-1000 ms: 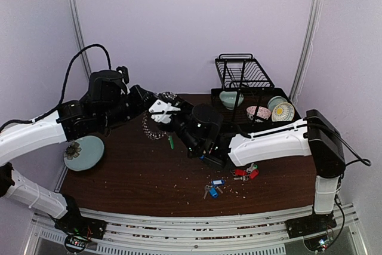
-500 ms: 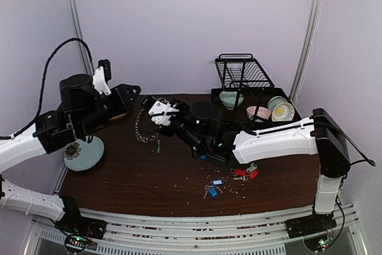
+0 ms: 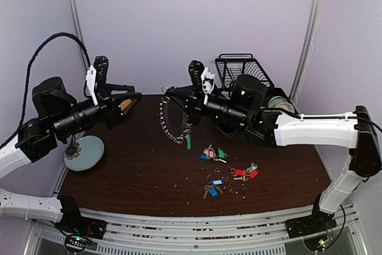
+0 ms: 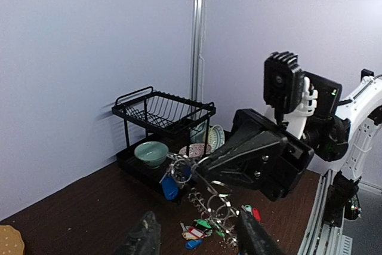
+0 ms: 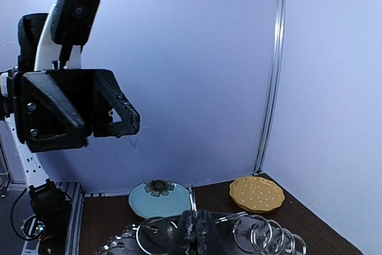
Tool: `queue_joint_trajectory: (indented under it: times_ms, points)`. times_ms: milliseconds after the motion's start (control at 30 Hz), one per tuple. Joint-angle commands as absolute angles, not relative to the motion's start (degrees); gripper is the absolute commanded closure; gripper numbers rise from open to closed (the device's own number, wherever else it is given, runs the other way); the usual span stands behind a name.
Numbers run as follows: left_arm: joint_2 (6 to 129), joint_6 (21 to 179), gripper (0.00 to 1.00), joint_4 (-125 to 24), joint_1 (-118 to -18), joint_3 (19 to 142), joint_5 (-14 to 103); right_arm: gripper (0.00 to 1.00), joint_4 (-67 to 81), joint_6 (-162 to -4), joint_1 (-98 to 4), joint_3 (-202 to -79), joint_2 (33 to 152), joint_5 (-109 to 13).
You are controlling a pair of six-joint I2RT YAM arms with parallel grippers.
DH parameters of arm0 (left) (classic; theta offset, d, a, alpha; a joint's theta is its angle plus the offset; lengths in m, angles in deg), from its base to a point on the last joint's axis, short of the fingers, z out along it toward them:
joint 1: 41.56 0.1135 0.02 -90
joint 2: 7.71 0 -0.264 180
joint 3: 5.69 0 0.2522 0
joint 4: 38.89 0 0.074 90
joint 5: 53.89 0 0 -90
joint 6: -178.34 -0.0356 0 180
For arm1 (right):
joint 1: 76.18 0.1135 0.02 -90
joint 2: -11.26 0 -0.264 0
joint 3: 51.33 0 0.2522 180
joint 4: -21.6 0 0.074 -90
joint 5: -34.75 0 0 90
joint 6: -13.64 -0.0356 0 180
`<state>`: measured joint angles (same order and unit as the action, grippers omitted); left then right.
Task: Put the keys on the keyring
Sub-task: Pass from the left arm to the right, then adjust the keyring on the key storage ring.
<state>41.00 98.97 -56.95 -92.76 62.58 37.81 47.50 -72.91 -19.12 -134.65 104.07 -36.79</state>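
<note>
Lying nearest the arm bases on the dark wooden table [image 3: 119, 183] is a small bunch of blue-tagged keys [image 3: 212, 189], with a bunch of red-tagged keys [image 3: 245, 172] just beyond it to the right. A little farther in sits a third bunch [image 3: 211, 153] with red, green and blue tags. All three bunches rest loose on the wood, apart from each other and untouched by either arm. At the left edge a pale blue plate [image 3: 83, 152] with a dark flower on it lies flat. Over the middle of the table the keyring [image 3: 172, 125] hangs as a chain-like loop of linked silver rings, and a green-tagged key [image 3: 188, 142] dangles at its low end (a blue tag [image 4: 169, 187] also shows among the upper rings, though I cannot tell whether it hangs from them). The right gripper [image 3: 174, 95] pinches the top of the loop, and its wrist view shows the fingertips [image 5: 190, 234] closed over the rings. Facing it from the left, well apart from the loop, the left gripper [image 3: 130, 101] hovers with its jaws spread fairly wide and nothing between them. A yellow dotted plate [image 5: 256, 192] lies toward the far left of the table. At the back right stands a black wire dish rack [image 3: 242, 70], holding a green bowl [image 4: 150, 152] and a patterned bowl [image 4: 194, 149] on its lower tier.
</note>
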Motion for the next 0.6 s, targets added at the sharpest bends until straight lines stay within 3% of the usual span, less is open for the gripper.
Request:
queue_joint_trajectory:
  times_ms: [0,100,200,333,433,567]
  points:
    - [42.5,102.8,0.47,-50.7,-92.8,61.1,45.3,1.00,43.0,-77.1,-15.4,-136.9,102.1,-50.1]
    - [44.8,107.8,0.43,-47.9,-93.0,60.7,41.0,1.00,40.5,-71.8,-11.2,-136.6,101.1,-61.9]
    - [45.2,109.8,0.51,-44.9,-93.2,59.1,37.4,1.00,42.7,-70.2,-8.9,-134.8,100.0,-68.0]
    - [43.0,102.0,0.58,-42.3,-93.2,56.2,39.9,1.00,45.1,-69.1,-9.1,-132.8,98.9,-54.6]
    - [39.8,94.0,0.56,-43.9,-93.2,55.2,47.0,1.00,44.1,-72.1,-11.2,-133.3,98.7,-42.5]
    - [40.0,91.9,0.60,-42.3,-93.2,54.5,52.2,1.00,55.1,-78.5,-13.4,-129.2,98.7,-31.3]
